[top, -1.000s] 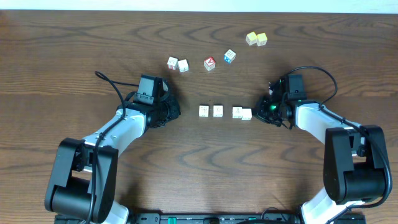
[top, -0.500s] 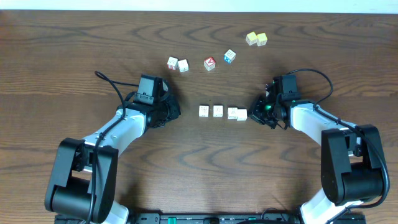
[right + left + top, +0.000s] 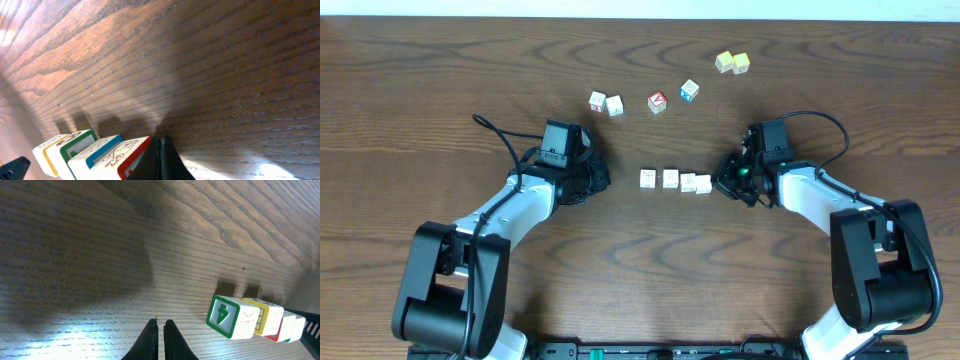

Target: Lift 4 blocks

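Blocks (image 3: 670,179) in a loose row on the table (image 3: 620,270), between both hands. Right hand (image 3: 719,186) pinched shut, empty, against the row's end; left hand (image 3: 603,181) shut, empty, near the other end. Probably closing gaps; next calls for squeezing both ends, then raising.

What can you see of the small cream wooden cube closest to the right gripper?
The pale cream cube looks wooden and ends the row of four on the right gripper's side. The right wrist view shows a red-bordered side face and faint markings on a pale face. It sits flat on the brown wood-grain table, slightly askew, against the neighbouring cream cube. The shut right gripper sits at its other side, apparently touching it. It is not lifted.
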Motion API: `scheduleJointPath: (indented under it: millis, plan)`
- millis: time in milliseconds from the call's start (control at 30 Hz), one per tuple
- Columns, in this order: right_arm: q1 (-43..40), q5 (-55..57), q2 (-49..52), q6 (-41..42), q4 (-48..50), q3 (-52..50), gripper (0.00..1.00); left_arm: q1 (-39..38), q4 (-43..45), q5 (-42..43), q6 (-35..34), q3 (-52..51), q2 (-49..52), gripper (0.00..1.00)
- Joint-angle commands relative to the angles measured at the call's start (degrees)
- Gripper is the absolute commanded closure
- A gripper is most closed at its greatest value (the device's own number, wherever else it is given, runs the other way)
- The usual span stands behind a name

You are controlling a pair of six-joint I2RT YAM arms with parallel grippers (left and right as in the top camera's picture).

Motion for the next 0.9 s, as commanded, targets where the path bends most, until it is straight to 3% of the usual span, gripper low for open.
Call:
scheduleJointPath:
  millis: [0,467,867]
  plan:
    - [0.8,3.0,1.0,1.1,-0.3,-0.6,0.99,0.0,-0.1,-0.5,0.9,0.0,0.5,0.92]
    - [4.4,4.5,1.0,8.4,-0.3,-0.6,0.99,0.0,-0.1,-0.5,0.9,0.0,0.5,0.92]
    - [4.7,6.7,0.9,8.5,0.0,-0.5,0.99,0.0,-0.1,-0.5,1.0,0.0,0.5,0.92]
